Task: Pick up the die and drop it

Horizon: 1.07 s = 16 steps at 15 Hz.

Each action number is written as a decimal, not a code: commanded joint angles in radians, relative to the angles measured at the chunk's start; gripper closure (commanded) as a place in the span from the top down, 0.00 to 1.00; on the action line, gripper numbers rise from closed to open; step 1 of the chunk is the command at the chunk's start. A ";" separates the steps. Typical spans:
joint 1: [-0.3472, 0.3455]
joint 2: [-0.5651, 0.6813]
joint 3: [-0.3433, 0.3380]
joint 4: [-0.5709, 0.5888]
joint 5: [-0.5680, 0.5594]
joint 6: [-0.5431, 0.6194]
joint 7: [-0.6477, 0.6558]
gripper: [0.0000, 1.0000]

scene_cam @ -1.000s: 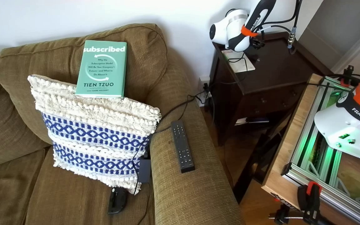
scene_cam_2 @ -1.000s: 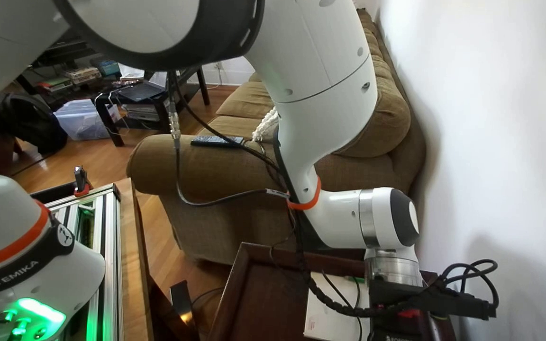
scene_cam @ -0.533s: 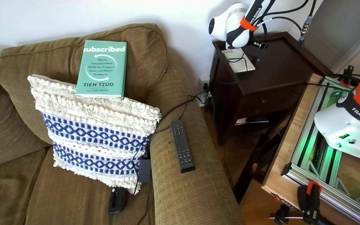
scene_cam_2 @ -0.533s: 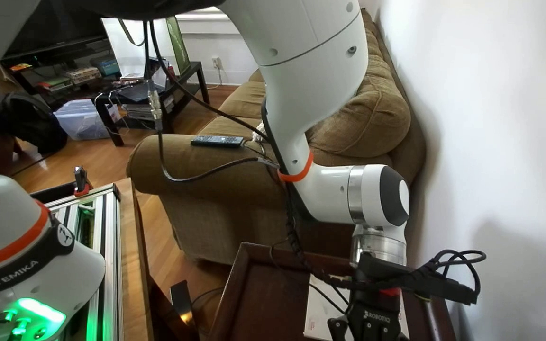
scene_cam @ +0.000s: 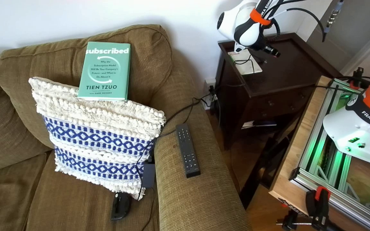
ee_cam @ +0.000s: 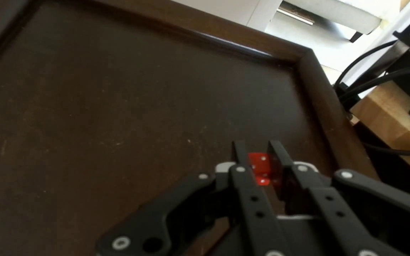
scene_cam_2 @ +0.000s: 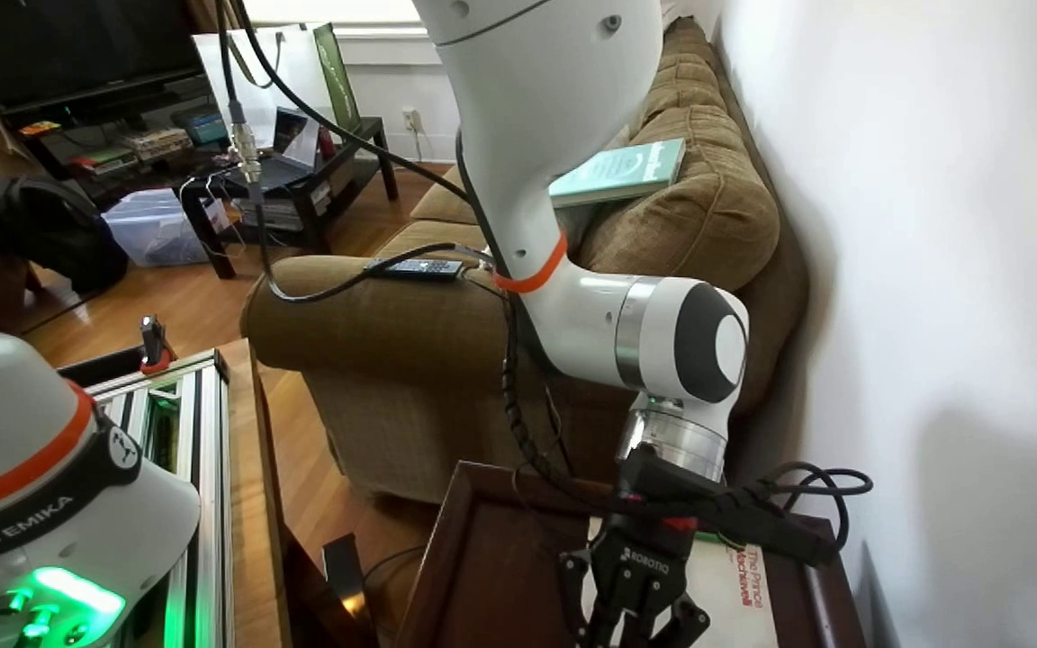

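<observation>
The red die with white pips sits between the two fingertips of my gripper in the wrist view. The fingers look closed against it on both sides. My gripper holds it above the dark wooden cabinet top. In an exterior view the gripper is tilted over the cabinet, with a tiny red spot at its tip. In an exterior view the gripper reaches the bottom edge, and the die does not show there.
A white book lies on the cabinet near the wall, with a thin cable over it. The cabinet has a raised rim. The couch arm with a remote stands beside it. A pillow and a green book are on the couch.
The arm has risen and moved away from the wall, and the gripper has tilted. The gripper has lifted over the cabinet, and the white book shows more beside it.
</observation>
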 commanded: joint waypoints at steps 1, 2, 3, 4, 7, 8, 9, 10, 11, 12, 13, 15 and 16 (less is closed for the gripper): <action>0.001 -0.128 0.007 -0.146 0.054 0.060 0.035 0.05; 0.006 -0.159 0.006 -0.179 0.063 0.075 0.053 0.05; 0.008 -0.187 0.005 -0.210 0.073 0.093 0.072 0.05; 0.011 -0.212 0.004 -0.236 0.083 0.109 0.087 0.05; 0.020 -0.288 0.002 -0.318 0.111 0.167 0.134 0.05; 0.026 -0.309 0.000 -0.342 0.116 0.186 0.151 0.05; 0.031 -0.330 -0.002 -0.365 0.120 0.203 0.170 0.05; 0.038 -0.354 -0.003 -0.390 0.120 0.219 0.186 0.05; 0.044 -0.375 -0.004 -0.411 0.118 0.232 0.201 0.05; 0.051 -0.397 -0.005 -0.432 0.114 0.245 0.216 0.05; 0.057 -0.419 -0.006 -0.451 0.113 0.253 0.228 0.05; 0.071 -0.458 -0.007 -0.482 0.108 0.267 0.254 0.05; 0.078 -0.475 -0.008 -0.494 0.109 0.265 0.263 0.05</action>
